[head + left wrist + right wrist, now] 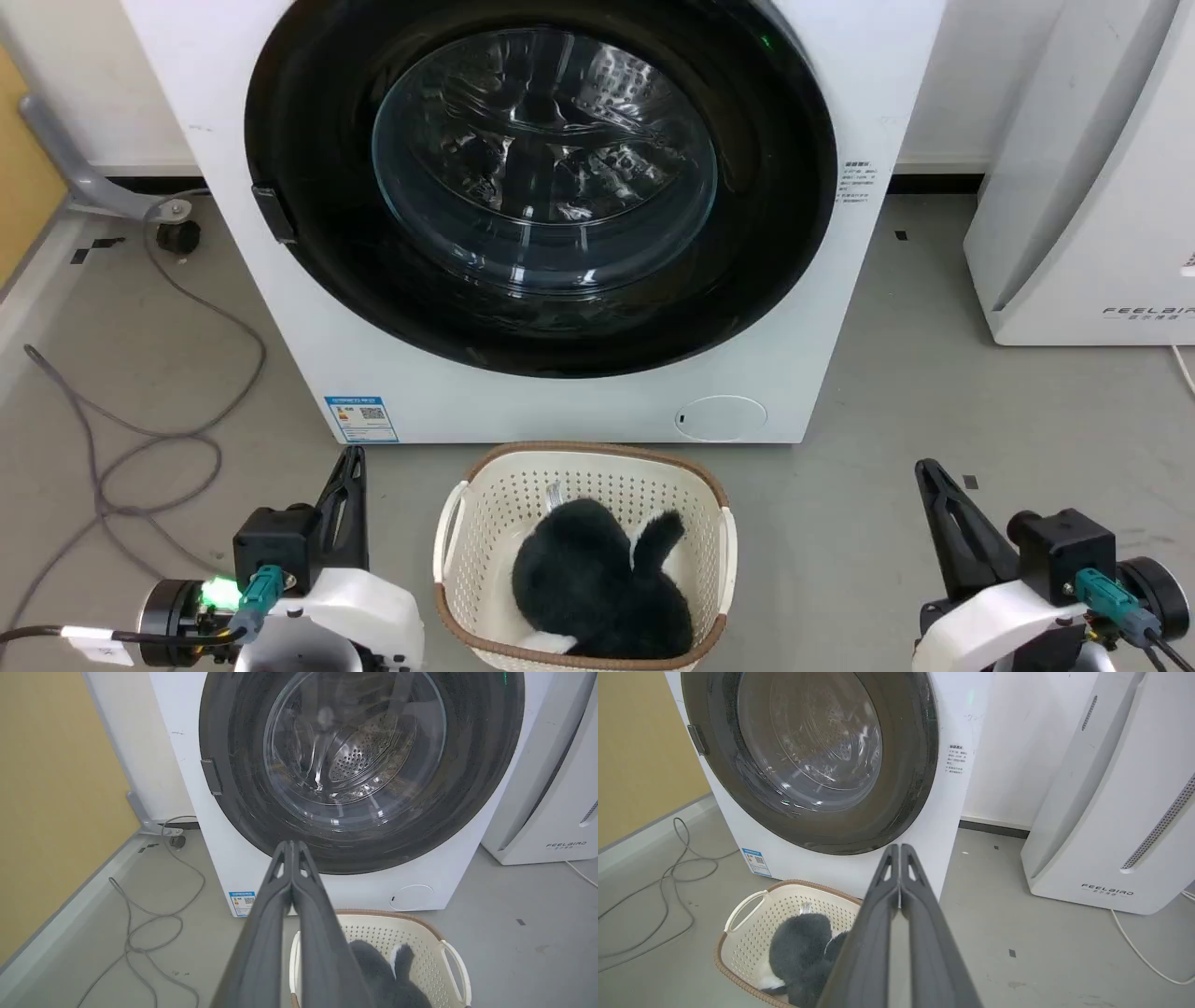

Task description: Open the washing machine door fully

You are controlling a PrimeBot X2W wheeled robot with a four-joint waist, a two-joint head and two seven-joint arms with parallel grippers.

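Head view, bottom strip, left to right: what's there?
left gripper, fingers shut → cream basket holding a dark fluffy item → right gripper, fingers shut.

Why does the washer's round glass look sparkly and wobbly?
Head view: light streaks bounce off the curved glass of the washing machine door. Left wrist view: the wide lens bows the washing machine. Right wrist view: glare greys the black door.

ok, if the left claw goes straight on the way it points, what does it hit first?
Likely the door, at its lower black rim: the shut left claw aims there. Depth is unclear.
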